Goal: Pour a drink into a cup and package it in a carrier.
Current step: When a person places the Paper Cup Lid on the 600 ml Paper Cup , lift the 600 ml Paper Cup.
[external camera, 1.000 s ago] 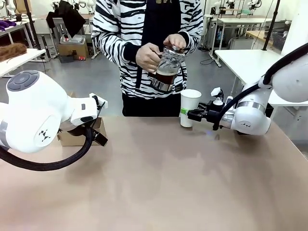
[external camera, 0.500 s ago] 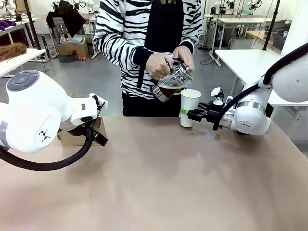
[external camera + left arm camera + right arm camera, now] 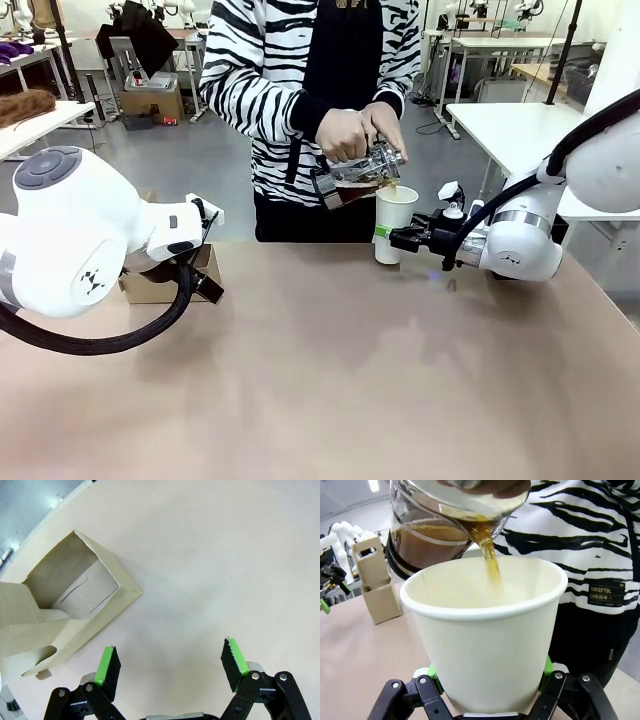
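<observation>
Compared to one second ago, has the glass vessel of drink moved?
Yes. The glass vessel has tipped rightward and lower, its spout now over the white cup, which stays in place.

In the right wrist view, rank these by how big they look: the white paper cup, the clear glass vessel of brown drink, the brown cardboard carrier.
1. white paper cup, closest to the camera
2. clear glass vessel, partly cut off at the top edge
3. brown cardboard carrier, far off, so its true size is unsure

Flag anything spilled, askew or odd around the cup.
Nothing stands out. The drink streams into the cup, upright in the right gripper; no spill on the table.
</observation>
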Action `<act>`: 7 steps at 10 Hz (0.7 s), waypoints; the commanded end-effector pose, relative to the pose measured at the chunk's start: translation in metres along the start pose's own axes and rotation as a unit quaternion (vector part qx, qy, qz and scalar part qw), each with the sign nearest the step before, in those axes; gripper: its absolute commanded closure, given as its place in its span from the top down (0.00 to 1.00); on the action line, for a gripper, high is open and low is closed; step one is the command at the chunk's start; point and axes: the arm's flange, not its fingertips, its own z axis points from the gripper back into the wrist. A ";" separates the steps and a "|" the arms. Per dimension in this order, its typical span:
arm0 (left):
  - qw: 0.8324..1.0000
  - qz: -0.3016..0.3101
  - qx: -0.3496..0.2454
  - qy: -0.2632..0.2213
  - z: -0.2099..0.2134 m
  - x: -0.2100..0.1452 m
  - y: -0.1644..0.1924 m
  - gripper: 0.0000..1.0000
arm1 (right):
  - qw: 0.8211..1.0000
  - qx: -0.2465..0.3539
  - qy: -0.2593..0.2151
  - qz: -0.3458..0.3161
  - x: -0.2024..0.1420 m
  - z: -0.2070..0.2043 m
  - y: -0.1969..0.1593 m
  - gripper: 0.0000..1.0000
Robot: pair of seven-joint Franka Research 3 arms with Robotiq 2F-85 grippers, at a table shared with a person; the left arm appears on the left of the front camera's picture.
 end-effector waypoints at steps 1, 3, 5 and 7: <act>1.000 0.000 -0.001 -0.001 0.001 0.000 0.000 1.00 | 1.000 0.000 -0.003 -0.006 0.002 -0.001 0.000 0.81; 1.000 0.000 -0.001 -0.001 0.001 0.000 0.000 1.00 | 1.000 0.000 -0.003 -0.006 0.002 -0.001 0.000 0.81; 1.000 0.000 -0.001 -0.001 0.001 0.000 0.000 1.00 | 1.000 0.000 -0.003 -0.006 0.002 -0.001 0.000 0.81; 1.000 0.000 -0.001 -0.001 0.001 0.000 0.000 1.00 | 1.000 0.000 -0.003 -0.006 0.002 -0.001 0.000 0.81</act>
